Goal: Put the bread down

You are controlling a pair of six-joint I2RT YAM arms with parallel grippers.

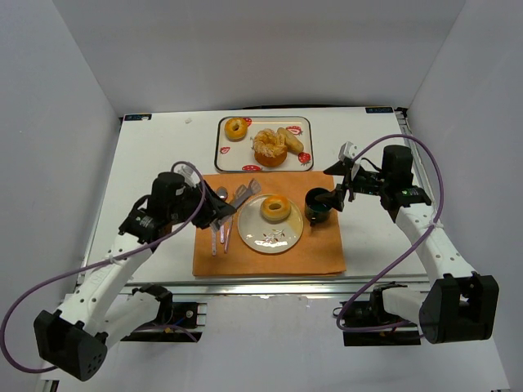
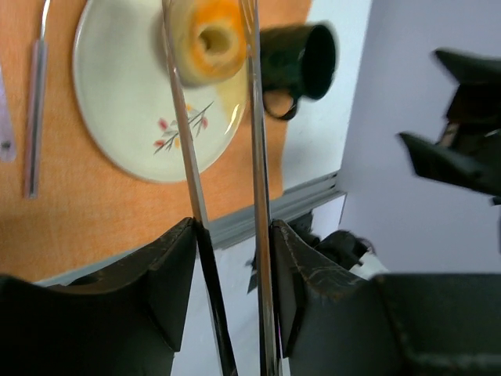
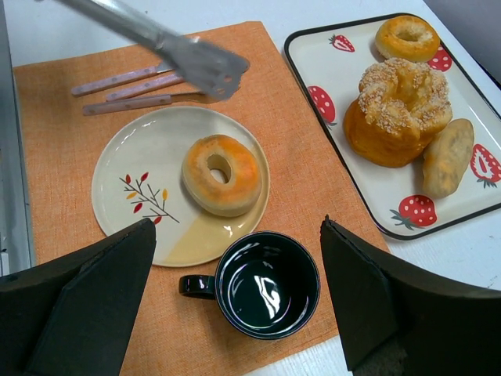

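A ring-shaped bread lies flat on the floral plate, toward its back right. In the left wrist view the bread shows between the two metal arms of the tongs. My left gripper is shut on those arms, which press against both finger pads. In the right wrist view the tong tips hang over the cutlery, apart from the bread. My right gripper stands open above the dark mug, holding nothing.
A strawberry-print tray at the back holds three more breads. An orange placemat carries the plate, the mug and several lilac-handled pieces of cutlery left of the plate.
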